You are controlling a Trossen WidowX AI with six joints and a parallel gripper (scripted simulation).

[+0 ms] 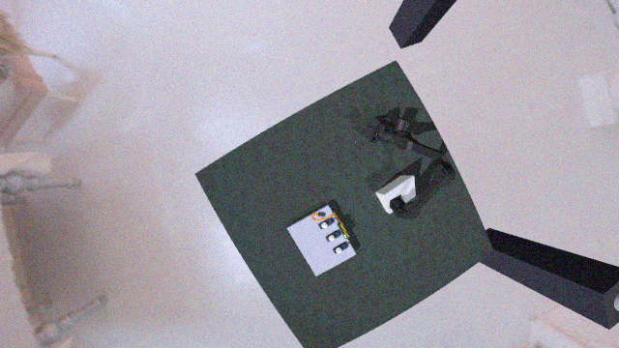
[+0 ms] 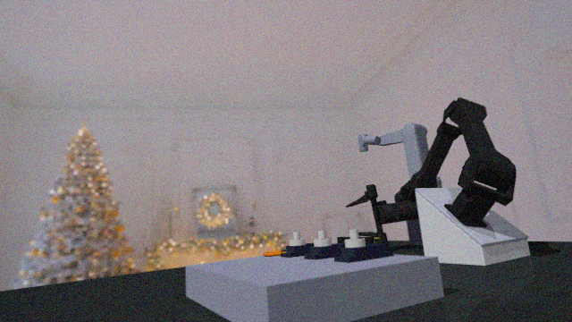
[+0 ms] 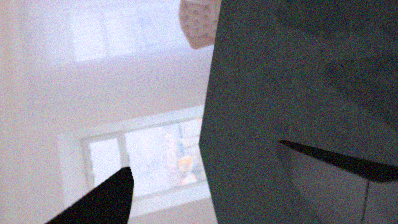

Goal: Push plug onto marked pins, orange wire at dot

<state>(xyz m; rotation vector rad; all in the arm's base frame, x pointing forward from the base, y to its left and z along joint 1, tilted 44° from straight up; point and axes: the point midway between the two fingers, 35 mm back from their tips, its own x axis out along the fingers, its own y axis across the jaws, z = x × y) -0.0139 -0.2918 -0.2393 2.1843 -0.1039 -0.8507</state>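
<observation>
Top: tool (image 1: 379,127) (image 2: 359,200) (image 3: 206,160) well apart from holder (image 1: 309,244) (image 2: 322,273); orange lead (image 1: 316,218) (image 2: 273,253) at one holder corner. Advise high approach, then square descent. Plug, pins, dot unresolved.

Exterior: servos hide the near-edge row.

Wrist: fingers wide, nothing between; holder out of view.

Plug's square holes too small to tell, dark beam (image 1: 551,277) cut off by right edge, tree (image 2: 85,215) seemingly blurred
</observation>
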